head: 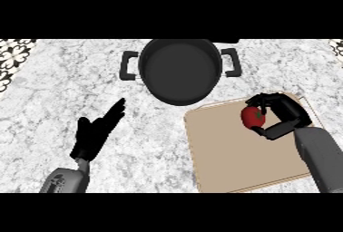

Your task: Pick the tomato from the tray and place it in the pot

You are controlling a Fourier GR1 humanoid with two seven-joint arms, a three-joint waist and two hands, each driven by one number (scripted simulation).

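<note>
Right hand (281, 117) curls round the smooth, soft, light tomato (253, 118) on the tray (234, 154) below-right of the pot (179, 68), gripping its sides; left hand (94, 133) lies open.

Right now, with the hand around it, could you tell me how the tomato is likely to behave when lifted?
The tomato looks round and smooth, so it would probably roll if released on the flat tray. The right hand curls round it, which should keep it steady. Its skin may be somewhat slippery.

Grey marble counter (60, 104), patterned tiles (15, 49)
</note>
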